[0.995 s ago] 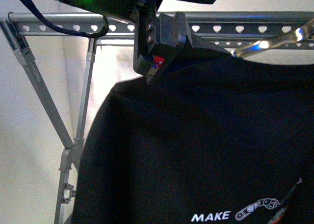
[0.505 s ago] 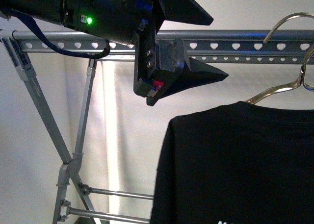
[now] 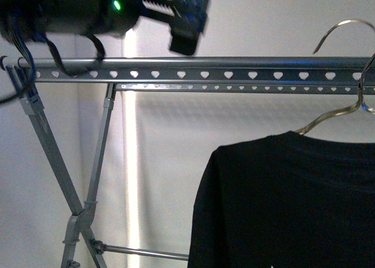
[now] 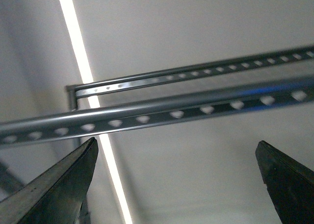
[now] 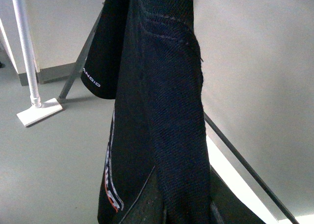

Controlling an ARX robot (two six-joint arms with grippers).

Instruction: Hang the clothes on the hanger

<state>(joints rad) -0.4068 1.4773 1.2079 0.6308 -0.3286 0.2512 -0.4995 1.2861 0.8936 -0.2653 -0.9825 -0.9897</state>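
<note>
Front view: shirt (image 3: 281, 203) at lower right, black, draped over a wire hanger (image 3: 328, 118), with the hook rising above the near rail of the rack (image 3: 205, 68) at far right and the shank crossing in front of it; whether actually resting on the rail, hard to say. Near rail running across the whole width, punched with heart-shaped holes; thinner far rail just behind and below; crossed legs slanting down at left, with a thin bar low between them. Left gripper (image 3: 186, 16) high at upper left, above the rail and well apart from the shirt, blurred, with a green lamp lit on the arm behind it. Pale wall (image 3: 246, 10) and a bright vertical light strip (image 3: 132, 162) behind the rack. Left wrist view: fingers (image 4: 54, 189) spread wide apart, both rails seen across the gap between them, the light strip beyond. Right wrist view: shirt hanging close and edge-on, filling the middle, with a sleeve bearing small white lettering and an orange-and-white print on the fabric. Behind it a grey floor (image 5: 49, 170), a white pole (image 5: 24, 47) on a flat white foot, and a slanted rack leg. Right gripper (image 5: 181, 207) only as dark patches beside the fabric, too hidden to tell whether clamped or apart.
</note>
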